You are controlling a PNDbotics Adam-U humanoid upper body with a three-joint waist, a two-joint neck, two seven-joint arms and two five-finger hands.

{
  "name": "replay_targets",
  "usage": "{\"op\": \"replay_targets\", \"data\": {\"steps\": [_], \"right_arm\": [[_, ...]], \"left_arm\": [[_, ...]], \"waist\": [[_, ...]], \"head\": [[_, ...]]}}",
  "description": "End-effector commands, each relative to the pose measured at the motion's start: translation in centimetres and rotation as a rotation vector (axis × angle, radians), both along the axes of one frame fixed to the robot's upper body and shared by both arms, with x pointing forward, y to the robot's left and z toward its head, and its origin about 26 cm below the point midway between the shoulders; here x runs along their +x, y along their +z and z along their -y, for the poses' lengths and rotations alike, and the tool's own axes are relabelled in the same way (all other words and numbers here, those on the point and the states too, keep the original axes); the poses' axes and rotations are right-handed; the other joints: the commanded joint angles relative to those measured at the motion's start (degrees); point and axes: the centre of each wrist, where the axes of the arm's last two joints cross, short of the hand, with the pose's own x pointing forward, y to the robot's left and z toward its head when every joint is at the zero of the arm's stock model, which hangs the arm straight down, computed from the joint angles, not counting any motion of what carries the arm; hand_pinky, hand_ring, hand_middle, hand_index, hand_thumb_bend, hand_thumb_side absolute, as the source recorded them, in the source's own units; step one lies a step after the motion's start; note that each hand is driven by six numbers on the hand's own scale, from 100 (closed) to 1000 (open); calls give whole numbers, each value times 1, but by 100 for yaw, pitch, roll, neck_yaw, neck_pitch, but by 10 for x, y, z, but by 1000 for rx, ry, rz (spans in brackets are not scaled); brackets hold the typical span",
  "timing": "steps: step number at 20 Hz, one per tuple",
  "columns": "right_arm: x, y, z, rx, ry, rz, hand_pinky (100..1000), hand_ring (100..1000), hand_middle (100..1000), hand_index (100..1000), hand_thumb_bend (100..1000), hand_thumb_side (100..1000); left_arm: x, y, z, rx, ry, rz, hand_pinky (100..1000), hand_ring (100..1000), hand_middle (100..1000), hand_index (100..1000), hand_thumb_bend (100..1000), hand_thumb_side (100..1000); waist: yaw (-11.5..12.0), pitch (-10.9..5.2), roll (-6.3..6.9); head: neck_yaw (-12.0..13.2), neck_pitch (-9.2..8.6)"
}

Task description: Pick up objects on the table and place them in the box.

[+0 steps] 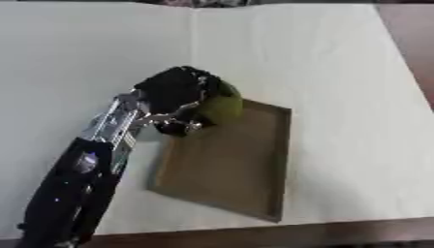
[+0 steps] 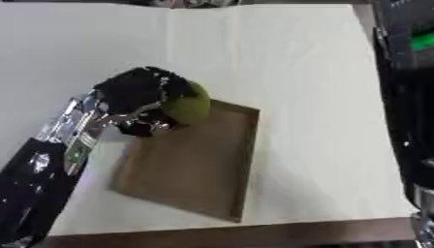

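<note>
Meanwhile the left hand (image 1: 174, 94) curled its fingers round a yellow-green ball (image 1: 222, 109) — held over the far corner of the shallow brown box (image 1: 254, 193) on the pale table (image 1: 339, 72).

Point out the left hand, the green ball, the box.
left hand (image 1: 174, 92), left eye view, back of the hand.
green ball (image 1: 224, 107), left eye view, exposed right side.
box (image 1: 229, 164), left eye view, bare floor.

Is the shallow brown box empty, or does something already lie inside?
Empty: the shallow brown box shows only bare floor. The left hand holds the yellow-green round object at its far corner.
</note>
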Motion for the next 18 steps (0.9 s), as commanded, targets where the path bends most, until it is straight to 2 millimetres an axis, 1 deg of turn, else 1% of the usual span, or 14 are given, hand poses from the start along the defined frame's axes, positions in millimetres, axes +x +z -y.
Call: {"op": "replay_targets", "data": {"steps": [1, 2, 4, 5, 7, 9, 11, 12, 13, 15, 18], "right_arm": [[-4, 8, 6, -6, -21, 30, 779, 501, 665, 741, 100, 529], [-4, 7, 6, -6, -24, 29, 779, 501, 665, 741, 100, 529], [-3, 7, 7, -9, -30, 26, 779, 501, 665, 741, 100, 528], [-3, 7, 8, -10, -34, 26, 779, 501, 665, 741, 100, 528], [-3, 6, 9, -12, -40, 24, 778, 501, 665, 741, 100, 528], [-3, 6, 10, -13, -43, 22, 778, 501, 665, 741, 100, 528], [-3, 6, 10, -16, -45, 20, 778, 501, 665, 741, 100, 528], [-3, 6, 10, -17, -47, 19, 778, 501, 665, 741, 100, 528], [-3, 6, 11, -17, -49, 18, 778, 501, 665, 741, 100, 528], [-2, 5, 12, -17, -53, 14, 778, 501, 665, 741, 100, 528], [-1, 4, 13, -14, -57, 12, 778, 501, 665, 741, 100, 528]], "left_arm": [[-2, 23, -11, -48, 38, 229, 578, 663, 631, 798, 277, 100], [-3, 26, -13, -76, 31, 290, 546, 629, 604, 773, 291, 100], [-4, 30, -16, -127, 9, 387, 519, 606, 581, 752, 285, 100], [-4, 29, -16, -144, -6, 413, 501, 594, 566, 739, 267, 100], [-4, 28, -17, -165, -34, 430, 496, 592, 563, 737, 252, 100], [-4, 26, -16, -178, -57, 427, 489, 588, 558, 733, 243, 100], [-4, 24, -15, -186, -89, 408, 480, 585, 551, 728, 215, 100], [-4, 22, -14, -190, -111, 387, 475, 584, 548, 725, 183, 100], [-4, 18, -12, -196, -144, 349, 467, 583, 542, 722, 107, 100], [-4, 15, -11, -216, -191, 288, 465, 584, 541, 721, 100, 100], [-4, 14, -12, -223, -218, 241, 461, 584, 539, 718, 100, 100]], "waist": [[17, -132, 17], [26, -142, 24], [41, -158, 31], [50, -165, 33], [68, -175, 31], [85, -185, 24], [105, -196, 22], [114, -202, 24], [124, -210, 28], [140, -226, 33], [148, -235, 35]], "head": [[-61, 45], [-81, 58], [-117, 77], [-131, 87], [-157, 108], [-177, 123], [-197, 141], [-208, 150], [-225, 167], [-252, 199], [-266, 207]]}}
